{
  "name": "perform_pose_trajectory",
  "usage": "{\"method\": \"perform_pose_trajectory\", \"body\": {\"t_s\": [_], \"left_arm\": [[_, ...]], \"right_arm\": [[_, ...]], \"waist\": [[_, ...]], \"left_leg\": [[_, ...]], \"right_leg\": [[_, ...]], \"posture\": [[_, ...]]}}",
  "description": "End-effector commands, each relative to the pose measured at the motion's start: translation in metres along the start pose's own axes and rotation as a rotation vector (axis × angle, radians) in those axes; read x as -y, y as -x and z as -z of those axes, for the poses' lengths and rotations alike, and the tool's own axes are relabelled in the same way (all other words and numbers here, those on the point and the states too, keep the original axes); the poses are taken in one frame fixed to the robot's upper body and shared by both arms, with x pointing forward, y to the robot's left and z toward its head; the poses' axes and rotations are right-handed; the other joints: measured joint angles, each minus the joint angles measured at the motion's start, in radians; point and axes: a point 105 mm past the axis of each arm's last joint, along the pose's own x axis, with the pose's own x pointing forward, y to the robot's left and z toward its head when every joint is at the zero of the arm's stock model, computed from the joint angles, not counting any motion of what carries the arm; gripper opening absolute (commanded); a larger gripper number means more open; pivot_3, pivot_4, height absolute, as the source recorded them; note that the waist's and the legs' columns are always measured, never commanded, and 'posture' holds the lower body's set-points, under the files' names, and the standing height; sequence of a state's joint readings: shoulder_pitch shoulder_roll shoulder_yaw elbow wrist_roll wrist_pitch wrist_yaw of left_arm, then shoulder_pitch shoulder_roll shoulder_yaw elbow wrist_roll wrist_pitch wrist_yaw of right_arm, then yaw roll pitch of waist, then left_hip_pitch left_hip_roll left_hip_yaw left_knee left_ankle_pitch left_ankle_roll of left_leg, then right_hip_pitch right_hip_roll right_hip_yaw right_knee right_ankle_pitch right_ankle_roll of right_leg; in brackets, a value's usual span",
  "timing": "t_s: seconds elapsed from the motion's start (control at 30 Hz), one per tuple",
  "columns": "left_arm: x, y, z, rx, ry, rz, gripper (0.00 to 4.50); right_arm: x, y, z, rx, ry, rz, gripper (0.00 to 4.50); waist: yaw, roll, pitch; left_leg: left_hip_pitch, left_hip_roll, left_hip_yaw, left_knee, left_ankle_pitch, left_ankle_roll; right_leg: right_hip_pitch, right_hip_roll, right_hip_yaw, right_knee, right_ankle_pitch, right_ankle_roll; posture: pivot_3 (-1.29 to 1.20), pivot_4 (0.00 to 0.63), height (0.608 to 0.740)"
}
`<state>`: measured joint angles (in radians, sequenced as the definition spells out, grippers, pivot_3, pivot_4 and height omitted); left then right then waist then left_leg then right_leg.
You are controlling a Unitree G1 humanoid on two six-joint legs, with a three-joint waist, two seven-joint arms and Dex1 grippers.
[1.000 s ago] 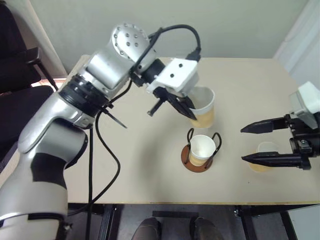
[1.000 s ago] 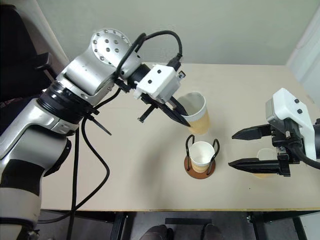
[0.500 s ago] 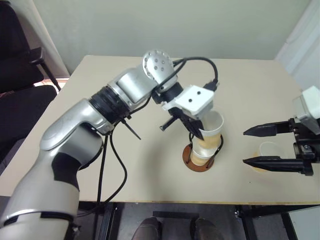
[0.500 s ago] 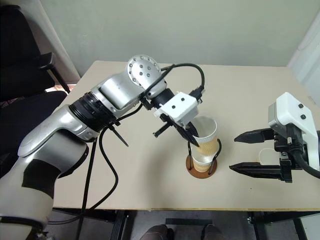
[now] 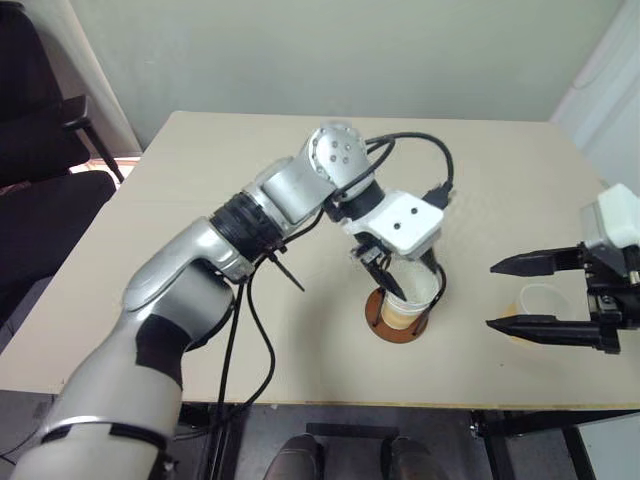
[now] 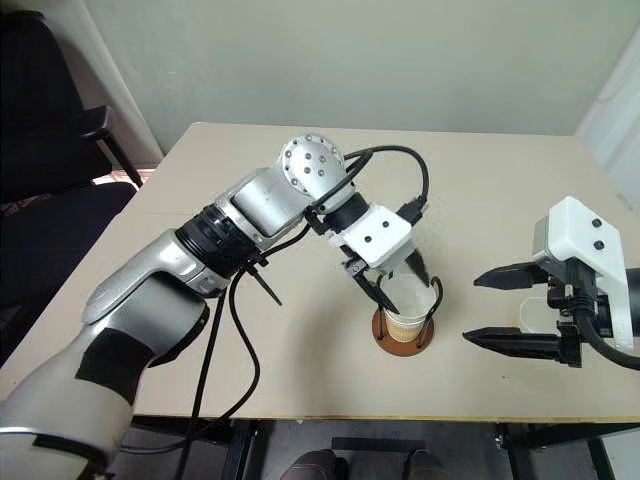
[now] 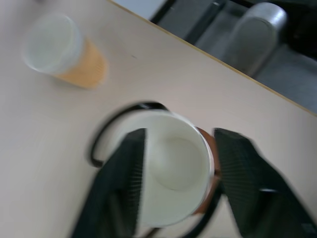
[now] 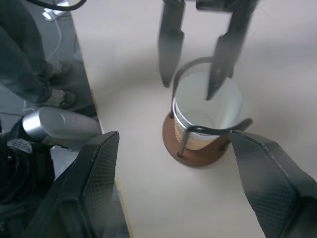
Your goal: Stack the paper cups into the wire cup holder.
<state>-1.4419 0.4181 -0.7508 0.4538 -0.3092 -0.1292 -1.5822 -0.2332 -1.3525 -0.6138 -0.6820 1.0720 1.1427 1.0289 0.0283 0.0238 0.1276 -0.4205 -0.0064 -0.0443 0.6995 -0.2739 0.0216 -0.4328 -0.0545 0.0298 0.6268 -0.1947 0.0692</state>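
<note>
Landmark: wire cup holder (image 6: 403, 331) is standing near the bench (image 6: 180, 208) front edge.
Stacked cups: nested paper cups (image 5: 408, 300) are sitting upright inside the holder's wire loops.
Left gripper (image 8: 195, 67): fingers are standing spread, one inside the top cup's rim and one outside it, pinching nothing.
Loose cup (image 7: 62, 52): standing upright on the bench, right of the holder, well apart from it.
Right gripper (image 6: 505, 310): jaws are spread wide, empty, hovering over the loose cup.
Deciding relation: the loose cup is lying just below and beyond the right gripper, axis vertical; the right arm is nearer by far.
</note>
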Motion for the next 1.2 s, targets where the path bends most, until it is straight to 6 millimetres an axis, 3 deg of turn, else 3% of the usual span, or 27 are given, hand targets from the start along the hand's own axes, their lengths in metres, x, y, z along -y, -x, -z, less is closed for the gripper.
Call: {"method": "perform_pose_trajectory", "body": {"t_s": [0.03,0.17,0.43,0.63,1.0,1.1,1.2], "left_arm": [[-0.011,0.028,-0.008,-0.011,-0.053,-0.080,3.63],[-0.014,0.052,-0.009,0.011,-0.002,-0.164,3.63],[0.022,0.089,-0.001,0.081,0.165,-0.272,3.63],[0.028,0.106,0.000,0.070,0.238,-0.382,3.63],[0.038,0.105,0.001,0.064,0.294,-0.395,3.63],[0.046,0.109,0.004,0.059,0.324,-0.375,3.69],[0.048,0.114,0.009,0.041,0.345,-0.377,3.69]], "right_arm": [[0.009,0.001,0.002,-0.045,0.034,0.100,3.69],[0.015,-0.002,0.018,-0.158,0.059,0.169,3.69],[0.023,0.001,0.079,-0.368,-0.022,0.212,3.69],[0.039,0.010,0.117,-0.482,-0.026,0.267,3.69],[0.036,-0.014,0.133,-0.497,0.025,0.173,3.69],[0.038,-0.024,0.132,-0.484,0.067,0.155,3.07],[0.040,-0.027,0.132,-0.487,0.086,0.141,2.04]], "waist": [[0.000,0.000,0.000],[-0.001,0.000,0.000],[-0.001,0.001,-0.001],[0.004,0.001,-0.001],[-0.003,0.001,-0.001],[-0.005,0.001,-0.001],[-0.005,0.001,-0.001]], "left_leg": [[0.000,0.000,0.000,0.000,0.000,0.000],[0.001,0.000,0.000,0.000,0.000,0.000],[0.000,0.000,0.000,-0.001,-0.002,0.001],[0.001,0.000,0.000,0.001,-0.002,0.001],[0.004,0.000,0.000,0.001,-0.002,0.001],[0.004,0.000,0.000,0.001,-0.002,0.001],[0.004,0.000,0.000,0.000,-0.002,0.001]], "right_leg": [[0.000,0.000,0.000,0.000,0.000,0.000],[0.000,0.000,0.001,0.000,0.000,0.000],[-0.001,0.000,0.001,-0.001,-0.001,0.001],[0.001,-0.001,0.001,-0.001,-0.001,0.001],[0.003,0.000,0.001,0.000,0.000,0.000],[0.003,0.000,0.001,-0.001,0.000,0.000],[0.003,0.000,0.001,-0.001,0.000,0.000]], "posture": [[0.00,0.150,0.740],[0.00,0.150,0.740],[0.00,0.150,0.740],[0.00,0.150,0.740],[0.00,0.150,0.740],[0.00,0.150,0.740],[0.00,0.150,0.740]]}}
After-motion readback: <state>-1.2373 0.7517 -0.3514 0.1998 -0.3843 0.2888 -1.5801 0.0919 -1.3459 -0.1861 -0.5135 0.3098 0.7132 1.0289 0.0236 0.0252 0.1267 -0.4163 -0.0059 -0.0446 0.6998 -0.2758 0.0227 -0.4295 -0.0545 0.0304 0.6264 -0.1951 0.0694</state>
